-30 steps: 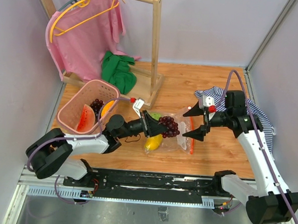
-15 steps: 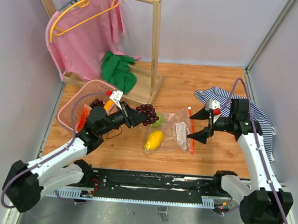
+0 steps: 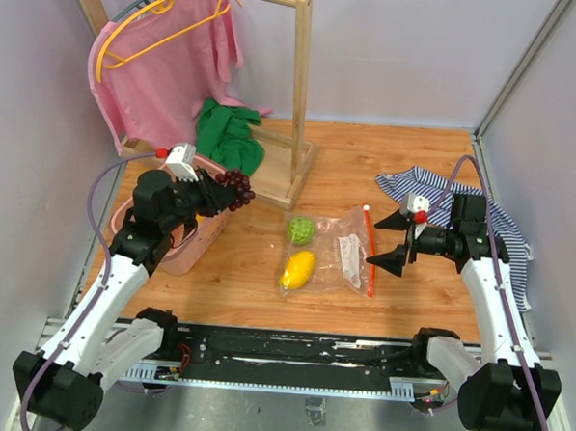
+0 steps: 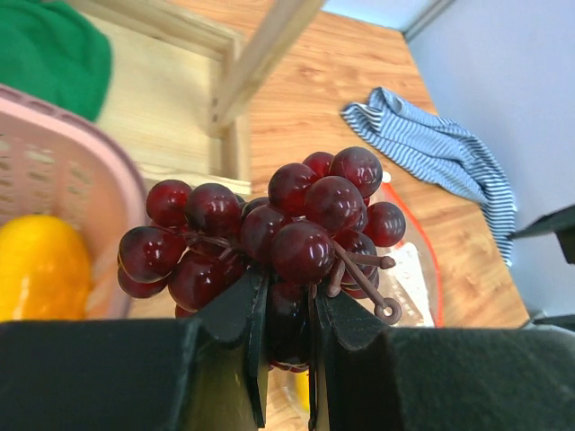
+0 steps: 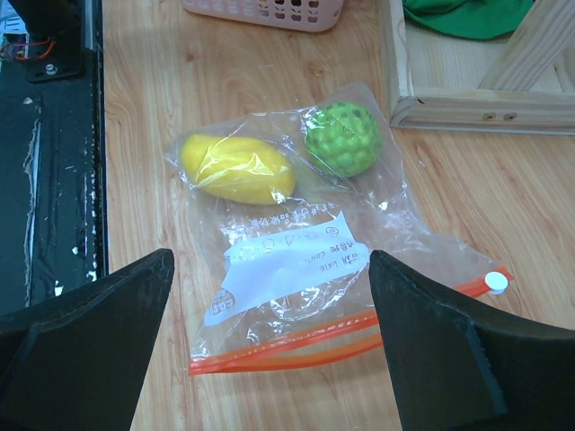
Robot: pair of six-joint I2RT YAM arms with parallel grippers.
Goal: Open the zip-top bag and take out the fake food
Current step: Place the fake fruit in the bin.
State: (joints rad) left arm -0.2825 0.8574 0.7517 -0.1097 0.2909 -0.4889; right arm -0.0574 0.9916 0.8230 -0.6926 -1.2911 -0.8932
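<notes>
Top external view, with both wrist views: removal of the fake food, part way through.

The left hand is narrowed onto the stem of the dark red grape bunch and holds it in the air by the far rim of the pink basket. In the left wrist view the two fingers pinch the bunch from below. The basket wall is on the left, and an orange fruit lies inside it. Whether the bunch is over the basket mouth or just outside the rim cannot be told.

The zip-top bag lies flat on the worktop, between the two arms and well apart from the basket. The right hand hovers just beside its zip end with the fingers spread wide and nothing between them. The right wrist view looks down on the bag. The red-orange zip strip shows as two separated lines, so the mouth is judged open. The white label faces up.

Two pieces lie inside the plastic, a yellow fruit and a green ball, close together at the closed end. The top view shows the same pair, the yellow fruit nearer the arms and the green ball beyond it. A striped cloth lies beside the right arm.

Progress, as a judgement: opening is done, several fruits are in the basket and the grapes are out of the bag but not yet set down. The yellow fruit and the green ball are left to take out.
</notes>
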